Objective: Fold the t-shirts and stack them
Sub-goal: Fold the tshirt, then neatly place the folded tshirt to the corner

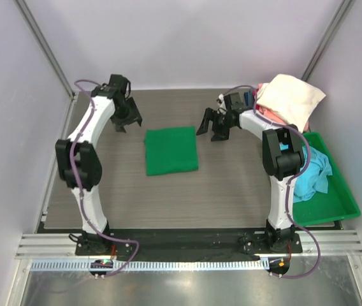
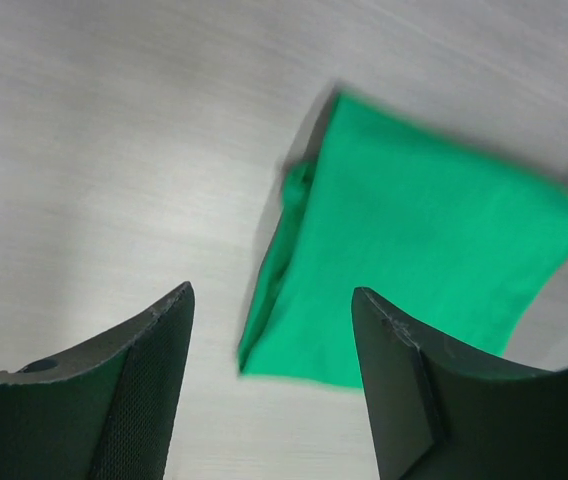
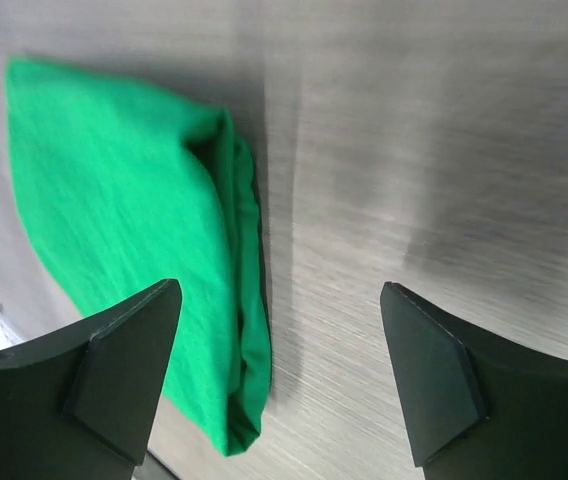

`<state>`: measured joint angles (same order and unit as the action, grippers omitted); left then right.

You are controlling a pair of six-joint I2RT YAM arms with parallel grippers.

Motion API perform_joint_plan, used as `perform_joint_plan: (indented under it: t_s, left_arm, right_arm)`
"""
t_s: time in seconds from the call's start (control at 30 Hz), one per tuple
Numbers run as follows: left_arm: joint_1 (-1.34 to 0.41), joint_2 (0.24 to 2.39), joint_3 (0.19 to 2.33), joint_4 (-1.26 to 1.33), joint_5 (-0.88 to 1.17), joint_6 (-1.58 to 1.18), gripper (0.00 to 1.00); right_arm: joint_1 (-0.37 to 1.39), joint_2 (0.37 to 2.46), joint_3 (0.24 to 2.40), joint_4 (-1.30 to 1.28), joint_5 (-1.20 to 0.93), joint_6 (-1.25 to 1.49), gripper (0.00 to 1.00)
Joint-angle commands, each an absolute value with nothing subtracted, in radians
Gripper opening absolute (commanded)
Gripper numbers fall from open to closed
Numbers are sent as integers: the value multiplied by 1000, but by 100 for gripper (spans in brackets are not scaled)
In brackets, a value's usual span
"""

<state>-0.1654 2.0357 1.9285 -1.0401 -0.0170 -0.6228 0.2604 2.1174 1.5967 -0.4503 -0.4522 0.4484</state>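
Smack between your left gripper (image 1: 127, 125) and right gripper (image 1: 210, 132), both open and empty, the folded green t-shirt (image 1: 171, 150) sits loose, so dragging another shirt past could snag its layered edge and unfold it.

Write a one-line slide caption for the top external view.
Folded green t-shirt lies flat between the open left gripper and open right gripper; other t-shirts wait piled at right.

Grey wood-grain table (image 1: 232, 191); folded green t-shirt (image 1: 171, 150) flat at centre; cream-topped shirt pile (image 1: 289, 99) far right corner.
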Motion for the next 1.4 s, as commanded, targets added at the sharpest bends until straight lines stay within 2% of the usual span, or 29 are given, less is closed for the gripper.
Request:
perform_joint_plan:
  t_s: [0.0,0.17,0.37,0.57,0.7,0.8,0.83,0.87,0.9,0.97,1.07,1.2,1.37]
  left_arm:
    - [-169,1838,1749,-1011,-20,-580,65]
    - [-170,1591,1489,-986,-37,-565,64]
    - [-170,1376,1332,-1012,-70,-542,64]
    - [-169,1252,1241,-1049,-83,-534,64]
    - [-170,1180,1172,-1054,-83,-520,64]
    - [-169,1147,1120,-1048,-80,-499,64]
    - [-169,1135,1111,-1046,-80,-497,64]
    - [-170,1129,1094,-1045,-80,-492,64]
    - [-170,1120,1086,-1039,-89,-488,64]
    - [-169,1083,1066,-1032,-104,-485,63]
    - [-170,1025,1055,-1038,-123,-497,63]
    - [-170,947,1032,-1000,-106,-511,63]
    - [-169,842,965,-910,-64,-534,64]
  right_arm:
    - [270,2089,1559,-324,-563,443,88]
    - [272,2169,1601,-282,-586,445,89]
    - [288,2298,1684,-262,-592,460,89]
    - [382,2319,1619,-233,-609,471,79]
    - [425,2303,1493,-88,-679,526,69]
    - [425,2316,1450,-45,-701,555,48]
    - [423,2318,1457,-41,-710,558,39]
    - [416,2316,1460,-37,-715,563,23]
    - [411,2312,1463,-35,-713,564,14]
    - [394,2284,1468,-40,-722,566,1]
    - [371,2209,1485,-103,-723,529,1]
    - [322,2096,1549,-315,-675,411,1]
    - [264,1965,1658,-501,-548,285,1]
